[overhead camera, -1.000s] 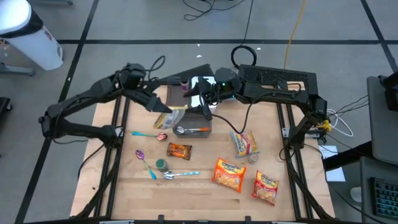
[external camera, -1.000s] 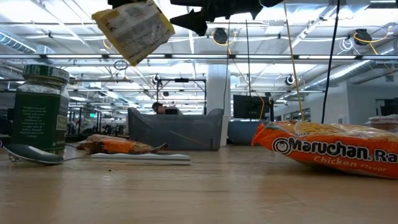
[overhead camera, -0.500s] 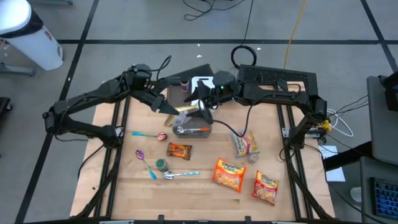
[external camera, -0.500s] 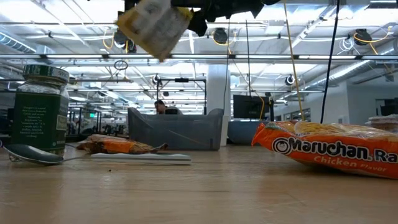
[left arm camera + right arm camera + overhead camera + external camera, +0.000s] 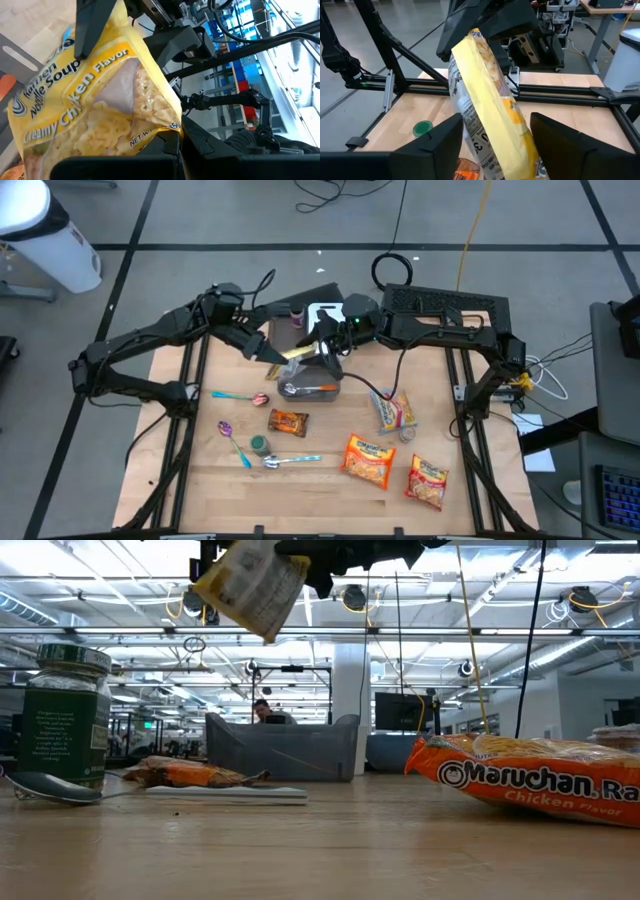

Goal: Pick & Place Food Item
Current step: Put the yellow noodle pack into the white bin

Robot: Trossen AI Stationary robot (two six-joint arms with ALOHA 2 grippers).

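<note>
Holding yellow noodle soup packet [image 5: 298, 353] aloft over grey tray [image 5: 312, 386] at counter [image 5: 320, 480] rear: left hand [image 5: 272, 358] clenching packet's top edge. Right hand [image 5: 495, 135] fingers standing apart, straddling packet's lower end, not visibly gripping.

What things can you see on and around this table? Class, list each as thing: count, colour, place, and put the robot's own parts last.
Yellow noodle packet: one, yellow, held in the air above the grey bin.
Grey bin: one, grey, far middle of the table, holding a spoon.
Orange ramen packs: two, orange, near right of the table.
Tilted ramen pack: one, pale and red, right of the bin.
Snack packet: one, dark orange, table middle.
Green-lidded jar: one, near left.
Spoons: three loose, left half.
Left gripper: shut on the packet.
Right gripper: fingers either side of the packet.
</note>
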